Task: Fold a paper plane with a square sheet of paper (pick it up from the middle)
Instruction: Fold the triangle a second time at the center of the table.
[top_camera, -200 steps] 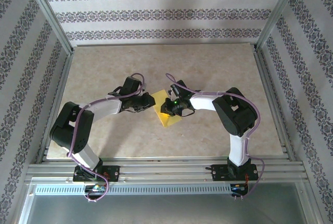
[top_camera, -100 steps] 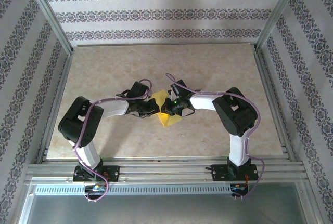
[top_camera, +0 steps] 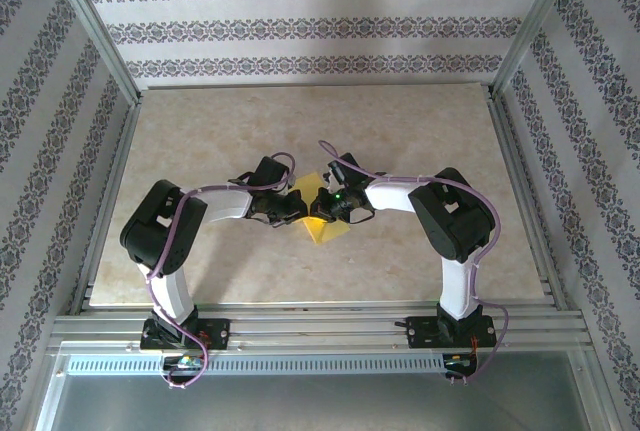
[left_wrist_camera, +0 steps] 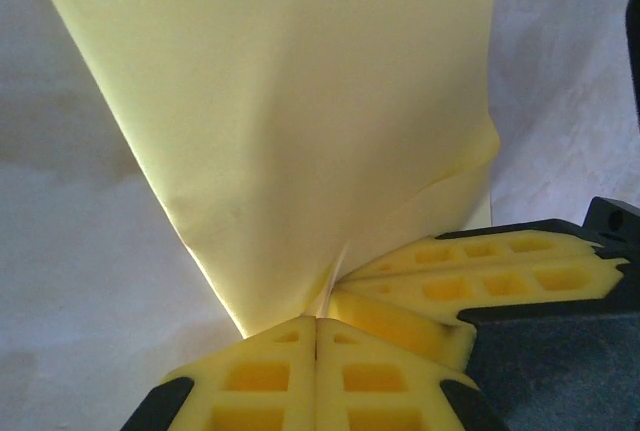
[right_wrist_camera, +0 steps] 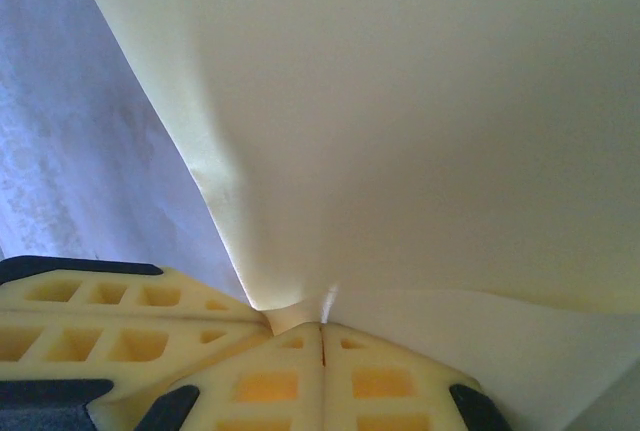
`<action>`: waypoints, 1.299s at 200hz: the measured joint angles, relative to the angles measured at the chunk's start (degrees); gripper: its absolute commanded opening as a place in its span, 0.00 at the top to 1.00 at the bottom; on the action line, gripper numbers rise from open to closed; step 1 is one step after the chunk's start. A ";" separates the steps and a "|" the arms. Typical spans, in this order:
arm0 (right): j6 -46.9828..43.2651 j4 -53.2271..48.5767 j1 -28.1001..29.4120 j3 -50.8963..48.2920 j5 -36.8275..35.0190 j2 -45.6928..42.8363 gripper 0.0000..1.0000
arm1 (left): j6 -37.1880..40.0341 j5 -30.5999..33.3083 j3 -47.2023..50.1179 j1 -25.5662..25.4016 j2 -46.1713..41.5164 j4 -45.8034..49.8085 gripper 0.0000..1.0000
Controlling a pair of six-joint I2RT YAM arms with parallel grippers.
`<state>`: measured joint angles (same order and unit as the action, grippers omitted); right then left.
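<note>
Top external view shows the paper (top_camera: 323,229) at the middle of the desk (top_camera: 200,121). In the wrist views the left fingers (left_wrist_camera: 250,376) and the right fingers (right_wrist_camera: 250,386) are both clenched on the paper, side by side. We judge that both should rise together, at equal height and without pulling apart, or the paper may tear. Its long axis seems to run far to near, with one corner pointing toward the near edge.
</note>
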<state>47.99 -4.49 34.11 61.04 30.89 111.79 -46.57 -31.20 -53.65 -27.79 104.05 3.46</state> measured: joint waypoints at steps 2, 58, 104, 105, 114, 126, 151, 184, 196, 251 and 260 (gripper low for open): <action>0.00 0.00 -0.02 0.00 0.00 0.00 1.00 | 0.02 0.00 -0.02 0.00 0.04 0.00 0.93; 0.00 -0.02 -0.04 0.02 0.04 0.00 1.00 | 0.07 1.01 -0.55 0.00 1.09 0.35 0.94; 0.02 -0.15 -0.11 0.11 0.04 0.00 1.00 | 0.11 1.77 -1.51 -0.02 1.25 1.92 0.96; 0.02 -0.15 -0.11 0.11 0.04 0.00 1.00 | 0.11 1.81 -1.55 -0.02 1.25 1.99 0.96; 0.04 -0.07 -0.11 0.11 0.15 0.00 0.99 | 0.22 1.92 -1.84 -0.07 1.31 2.47 0.96; 0.07 0.07 -0.15 0.11 0.37 -0.02 0.99 | 0.35 2.36 -2.10 -0.31 1.36 2.99 0.97; 0.02 0.11 -0.39 -0.07 0.76 -0.87 0.98 | 0.81 3.48 -2.80 -0.39 1.36 4.39 0.97; -1.73 0.87 -2.54 -2.51 1.09 -8.44 0.98 | 1.53 5.25 -3.78 -0.68 1.36 6.47 0.97; -2.89 1.33 -3.56 -3.45 1.09 -11.26 0.98 | 1.62 5.79 -4.04 -0.79 1.36 6.95 0.97; -5.38 1.60 -2.36 -4.17 0.90 -9.22 0.99 | 2.25 6.54 -5.18 -1.09 1.73 8.72 0.97; -5.75 1.31 -1.88 -4.00 0.87 -7.96 0.99 | 2.43 6.54 -5.42 -1.09 1.79 9.03 0.97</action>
<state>42.24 -3.18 32.23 57.04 31.77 103.83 -44.14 -24.67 -59.07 -28.88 105.84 12.49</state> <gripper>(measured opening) 0.065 0.064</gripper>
